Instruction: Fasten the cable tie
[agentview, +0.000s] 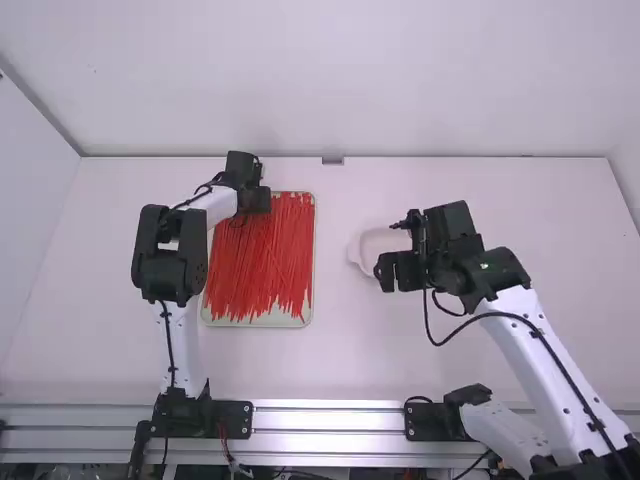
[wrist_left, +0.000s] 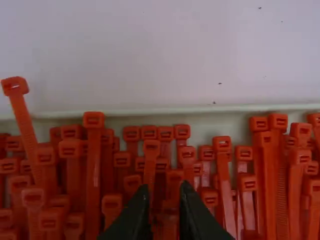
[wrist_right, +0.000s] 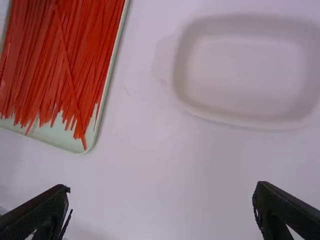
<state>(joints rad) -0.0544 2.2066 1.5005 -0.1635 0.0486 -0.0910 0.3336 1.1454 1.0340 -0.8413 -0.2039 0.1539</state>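
Observation:
A heap of orange cable ties (agentview: 265, 255) lies on a pale green tray (agentview: 258, 318) left of the table's middle. My left gripper (agentview: 245, 195) is down at the tray's far end, over the ties' heads (wrist_left: 150, 145). Its fingers stand close together there, part open around one orange tie (wrist_left: 170, 180); the left gripper (wrist_left: 164, 200) shows the tie running between the black tips. My right gripper (agentview: 395, 265) hangs open above bare table, by the near side of a white dish (agentview: 362, 250). The right gripper (wrist_right: 160, 210) has nothing between its wide-spread fingers.
The white dish (wrist_right: 240, 122) holds nothing and sits just right of the tray (wrist_right: 60, 137). The tray's far rim (wrist_left: 150, 111) lies near the table's back. White walls close the table at the back and left.

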